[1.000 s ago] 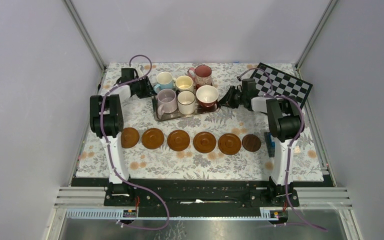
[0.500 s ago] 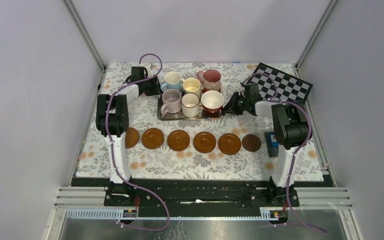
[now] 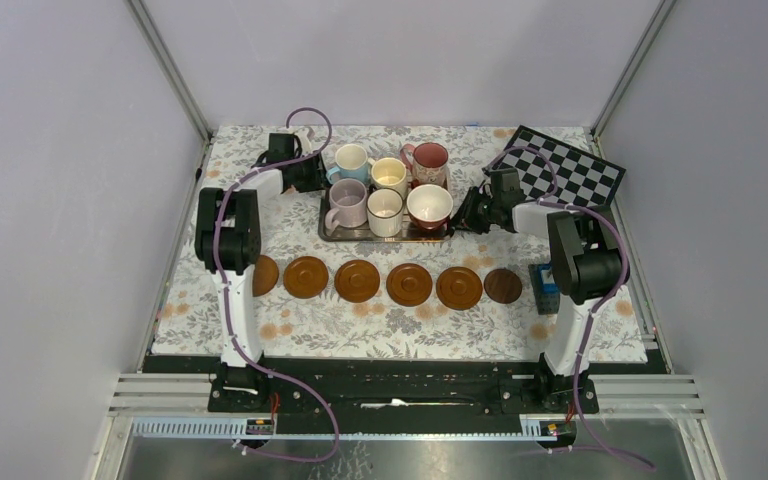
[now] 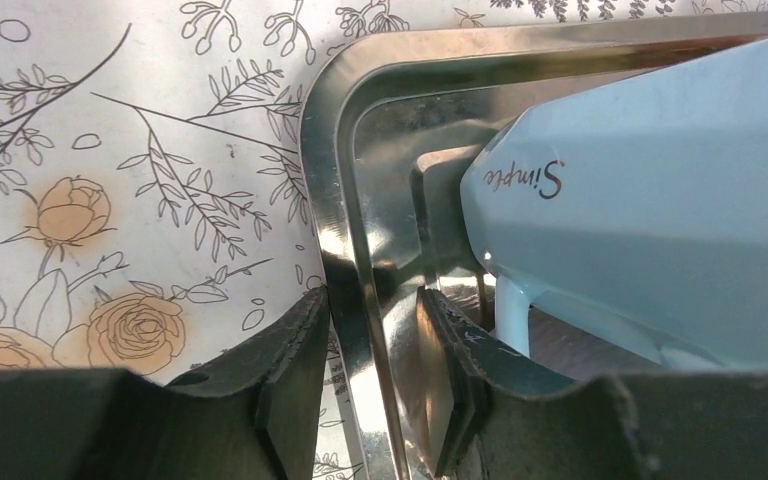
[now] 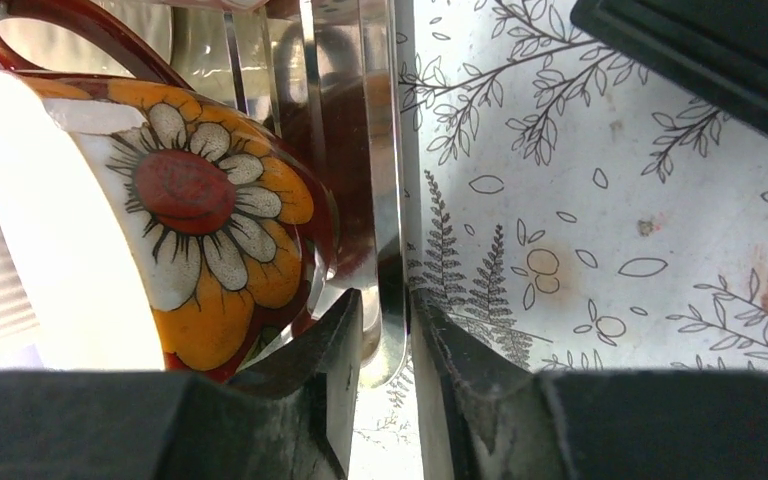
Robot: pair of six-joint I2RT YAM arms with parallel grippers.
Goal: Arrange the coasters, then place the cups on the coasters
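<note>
Cups (image 3: 385,205) wait on a silver tray (image 4: 325,180) gripped at both ends. The left gripper (image 4: 370,308) is clamped on the left rim and the right gripper (image 5: 385,310) is pinched on the opposite rim, a two-sided hold that likely keeps the load level. A light blue cup (image 4: 650,200) stands just past the left gripper, and a dark red flowered cup (image 5: 210,220) sits close beside the right. Coasters (image 3: 409,285) lie in a row behind both grippers, toward the arm bases, bare and apparently ready to receive cups.
</note>
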